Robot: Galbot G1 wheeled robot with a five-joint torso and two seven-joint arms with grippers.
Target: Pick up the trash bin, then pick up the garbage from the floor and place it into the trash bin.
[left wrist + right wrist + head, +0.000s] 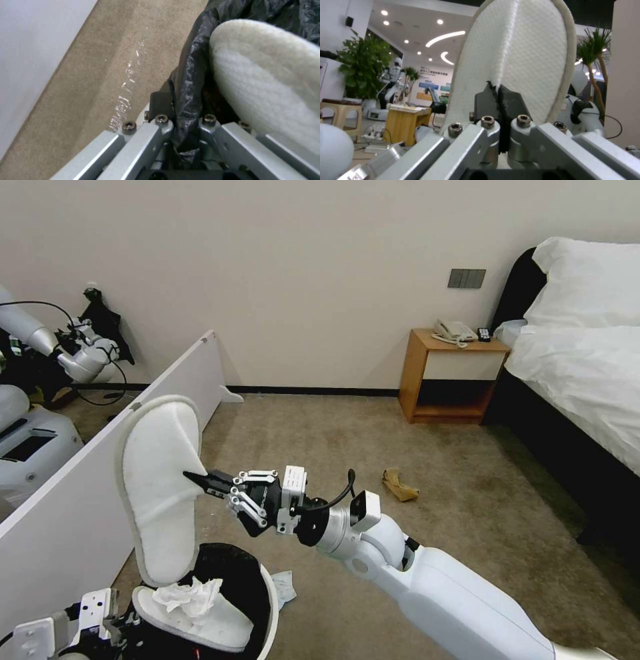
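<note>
A bed (587, 360) with white linen lines the room's right side, a wooden nightstand (448, 377) against the wall beside it carrying a telephone (453, 331) and a remote, while a long white partition board (100, 460) runs along the left, close beside the trash bin. On the beige carpeted floor (373, 447) between them, a banana peel lies in the open, well apart from the bin. The trash bin (267, 607), white with a black liner (190, 82), sits low at the near left; inside it rest one white slipper (200, 620) and a wad of tissue (190, 592). The right claw (200, 481), fingers pinched tight on the sole of a second white slipper (160, 487), holds it upright above the bin, its lower end at the rim. The left claw (180, 140) is clamped on the liner-covered rim, beside the slipper in the bin. A scrap of pale paper (283, 585) lies on the carpet just beside the bin.
</note>
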